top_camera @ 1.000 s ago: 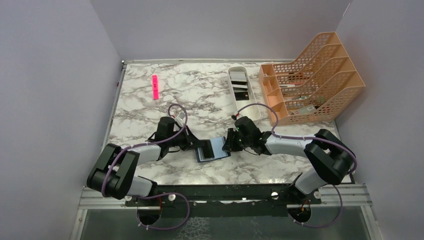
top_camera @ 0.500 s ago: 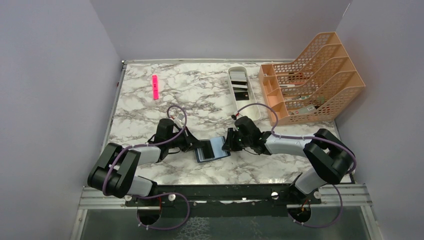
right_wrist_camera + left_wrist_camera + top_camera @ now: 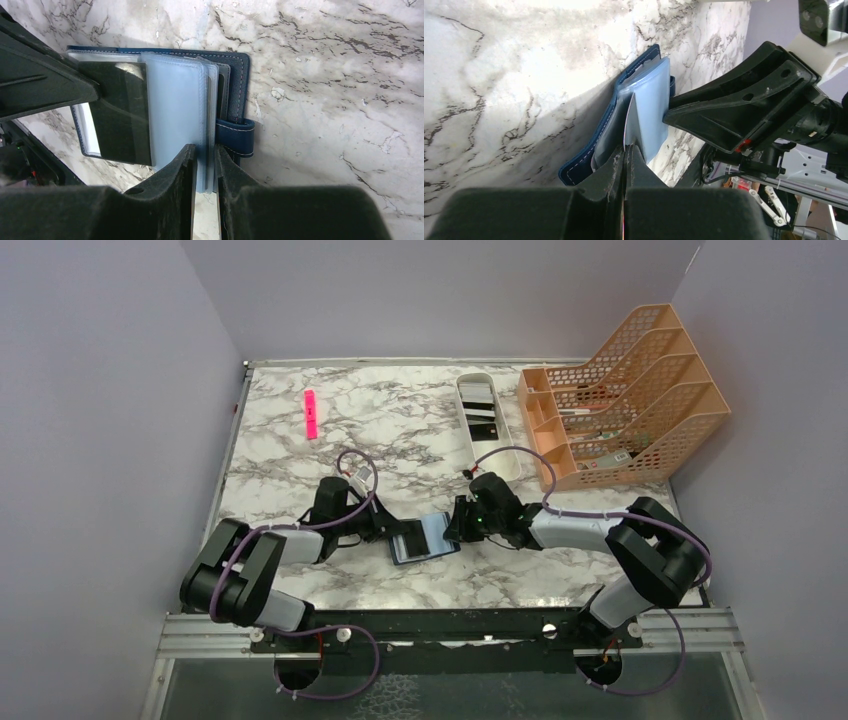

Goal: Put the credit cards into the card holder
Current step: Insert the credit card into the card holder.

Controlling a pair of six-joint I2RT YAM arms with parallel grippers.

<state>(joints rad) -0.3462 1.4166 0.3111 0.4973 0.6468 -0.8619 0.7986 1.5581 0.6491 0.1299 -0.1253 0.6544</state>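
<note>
Left wrist view: found left gripper clenched on credit card, poised over open card holder on table between arms. Found right gripper pinching its sleeves. Needed level, slow slide into pocket.

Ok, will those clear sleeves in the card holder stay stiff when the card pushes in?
Probably floppy: the clear sleeves look thin and fan loosely off the card holder, so the right end effector pinching them likely helps. Their glossy face may be slippery. The black card, gripped by the left end effector, looks rigid.
</note>
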